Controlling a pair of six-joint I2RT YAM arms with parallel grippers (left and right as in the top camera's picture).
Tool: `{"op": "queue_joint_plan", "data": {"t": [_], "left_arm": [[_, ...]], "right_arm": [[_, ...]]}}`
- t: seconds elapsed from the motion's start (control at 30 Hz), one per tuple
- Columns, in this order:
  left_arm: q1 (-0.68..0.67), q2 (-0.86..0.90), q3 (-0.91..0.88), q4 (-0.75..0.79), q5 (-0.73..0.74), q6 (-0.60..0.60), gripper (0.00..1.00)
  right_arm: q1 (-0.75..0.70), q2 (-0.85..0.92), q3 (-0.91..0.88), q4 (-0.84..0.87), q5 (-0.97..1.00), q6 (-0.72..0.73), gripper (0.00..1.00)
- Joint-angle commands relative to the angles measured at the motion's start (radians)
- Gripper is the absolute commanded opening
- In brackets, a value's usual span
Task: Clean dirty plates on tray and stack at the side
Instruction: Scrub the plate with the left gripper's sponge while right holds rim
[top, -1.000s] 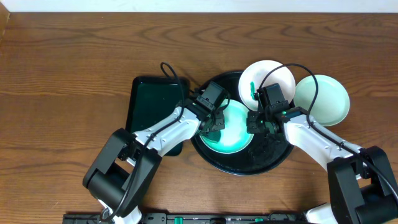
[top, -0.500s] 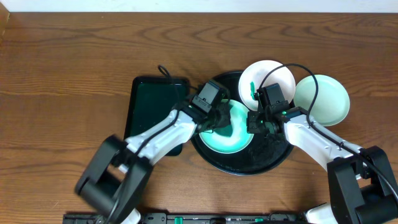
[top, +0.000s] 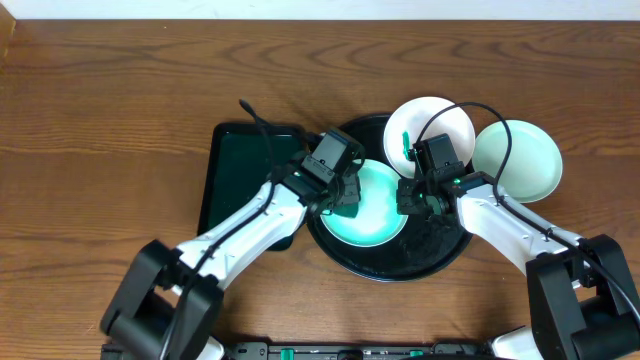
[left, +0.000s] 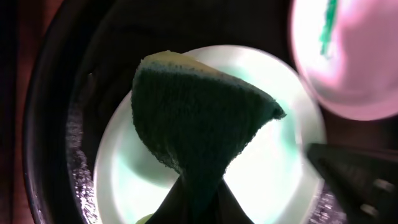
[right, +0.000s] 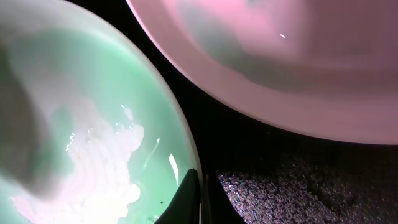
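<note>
Plate (top: 378, 208) round, glossy mint; sponge (left: 194, 118) coarse, dark green, folded.

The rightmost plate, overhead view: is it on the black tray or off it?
Off. The pale-mint plate lies on the wooden table, right of the tray; whether it touches the tray's rim cannot be told.

The sponge (left: 199, 118) hides much of one plate (left: 277, 177).

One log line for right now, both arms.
left gripper: shut on sponge, over centre plate | right gripper: pinching its rim | smeared plate: far side of tray | third plate: off tray
</note>
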Motion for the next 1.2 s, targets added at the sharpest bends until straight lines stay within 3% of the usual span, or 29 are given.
{"op": "queue_joint_plan", "data": {"t": [0.0,0.17,0.53,1.17], "left_arm": [[0.001,0.064,0.001,-0.002,-0.064,0.021,0.08],[0.001,0.116,0.001,-0.002,-0.146,0.022,0.08],[0.000,0.164,0.001,-0.029,-0.141,0.021,0.07],[-0.028,0.168,0.001,0.000,0.135,0.021,0.07]], "right_arm": [[0.013,0.009,-0.005,0.005,-0.028,0.001,0.01],[0.013,0.009,-0.005,0.006,-0.028,-0.003,0.01],[0.013,0.009,-0.005,0.009,-0.029,-0.002,0.01],[0.013,0.009,-0.005,0.009,-0.028,-0.010,0.01]]}}
